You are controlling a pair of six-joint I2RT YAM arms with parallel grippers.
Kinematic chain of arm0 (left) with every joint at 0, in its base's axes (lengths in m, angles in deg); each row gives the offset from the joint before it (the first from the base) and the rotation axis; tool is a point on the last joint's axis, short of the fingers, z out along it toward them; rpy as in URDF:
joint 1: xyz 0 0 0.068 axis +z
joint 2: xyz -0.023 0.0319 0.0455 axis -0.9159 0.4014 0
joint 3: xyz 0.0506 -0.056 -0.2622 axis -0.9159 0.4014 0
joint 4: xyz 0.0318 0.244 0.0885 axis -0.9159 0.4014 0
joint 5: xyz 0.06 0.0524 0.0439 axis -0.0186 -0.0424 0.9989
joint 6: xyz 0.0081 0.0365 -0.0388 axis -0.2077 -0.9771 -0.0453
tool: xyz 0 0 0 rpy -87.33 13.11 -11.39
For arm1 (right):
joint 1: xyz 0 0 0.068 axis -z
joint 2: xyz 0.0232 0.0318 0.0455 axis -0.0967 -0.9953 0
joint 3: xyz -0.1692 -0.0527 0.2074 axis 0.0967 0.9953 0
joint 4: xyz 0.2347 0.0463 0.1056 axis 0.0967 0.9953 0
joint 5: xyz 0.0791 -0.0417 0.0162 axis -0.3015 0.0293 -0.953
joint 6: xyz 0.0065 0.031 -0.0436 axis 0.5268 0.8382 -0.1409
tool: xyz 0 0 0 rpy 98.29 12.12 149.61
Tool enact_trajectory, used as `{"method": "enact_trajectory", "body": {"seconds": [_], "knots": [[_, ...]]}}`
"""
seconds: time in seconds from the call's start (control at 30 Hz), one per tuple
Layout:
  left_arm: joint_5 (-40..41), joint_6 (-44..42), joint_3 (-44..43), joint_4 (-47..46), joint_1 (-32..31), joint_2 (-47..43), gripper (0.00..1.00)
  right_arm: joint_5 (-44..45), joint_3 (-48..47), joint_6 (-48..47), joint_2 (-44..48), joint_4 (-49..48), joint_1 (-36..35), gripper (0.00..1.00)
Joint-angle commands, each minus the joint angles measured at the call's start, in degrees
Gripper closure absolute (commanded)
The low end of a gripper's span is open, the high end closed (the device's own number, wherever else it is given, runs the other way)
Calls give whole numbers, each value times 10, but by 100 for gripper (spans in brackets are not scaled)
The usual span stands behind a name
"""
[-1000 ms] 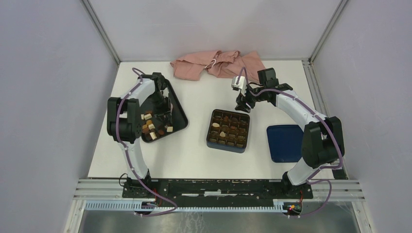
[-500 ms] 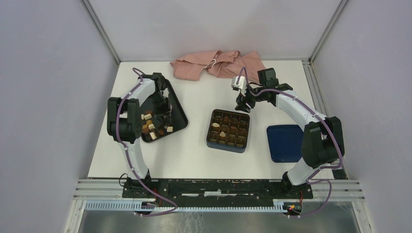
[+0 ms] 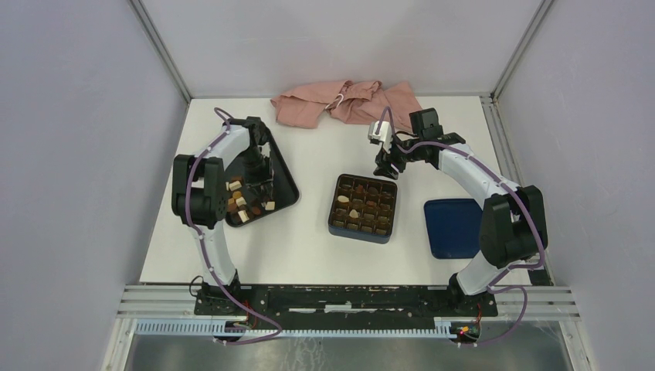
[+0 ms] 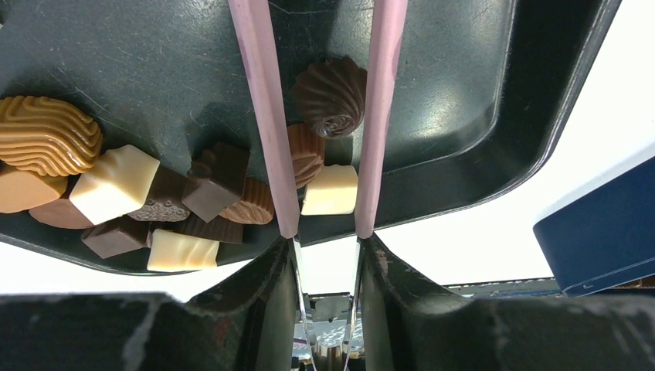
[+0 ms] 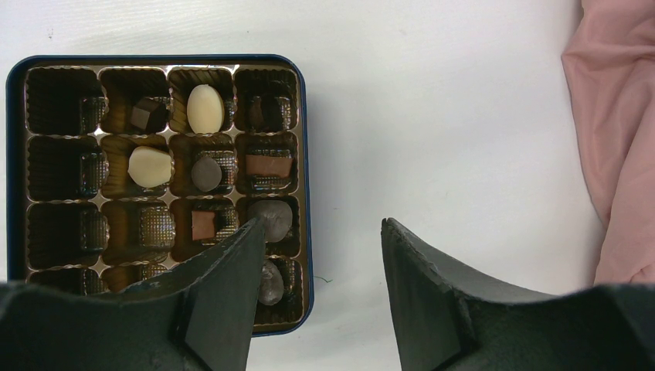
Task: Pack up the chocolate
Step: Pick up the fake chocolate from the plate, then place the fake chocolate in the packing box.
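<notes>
Loose chocolate pieces [image 3: 243, 202], dark brown, light brown and cream-white, lie in the black rimmed tray [image 3: 286, 188] at the left. My left gripper [image 3: 260, 166] is low in the tray. In the left wrist view [image 4: 318, 23] its pink fingers [image 4: 266, 139] stand apart, with a dark swirl piece [image 4: 330, 97], a light brown piece and a cream-white square [image 4: 330, 190] between them. The dark blue box [image 3: 363, 236] with a brown gridded insert holds several pieces [image 5: 205, 108]. My right gripper [image 3: 385, 164] is open and empty just past the box's far right corner [image 5: 323, 226].
A dark blue lid [image 3: 452, 228] lies right of the box. A crumpled pink cloth [image 3: 340, 104] lies at the back and also shows in the right wrist view [image 5: 618, 116]. Walls stand on three sides. Several cells on the box's near side hold nothing.
The left arm has shifted very slightly over the tray. The right arm has not moved.
</notes>
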Motion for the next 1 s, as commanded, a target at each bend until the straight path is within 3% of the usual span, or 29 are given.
{"method": "enact_trajectory", "body": {"seconds": [0.0, 0.1, 0.23, 0.33, 0.67, 0.97], "knots": [[8, -22, -23, 17, -5, -4, 62, -9, 2, 2, 5, -16, 3, 37], [11, -22, -25, 17, -6, -5, 63, -10, 3, 2, 5, -16, 2, 37], [8, -18, -30, 8, -7, -16, 81, -15, 4, 3, 5, -17, 3, 37], [0, -15, -28, -5, -6, -31, 86, -22, 9, 5, 3, -23, 2, 37], [-32, -7, 2, -58, -5, -78, 94, -86, 68, 4, 9, -95, 4, 27], [-59, -5, 84, -109, -6, -154, 95, -34, 120, -84, 11, -140, 4, 26]]}}
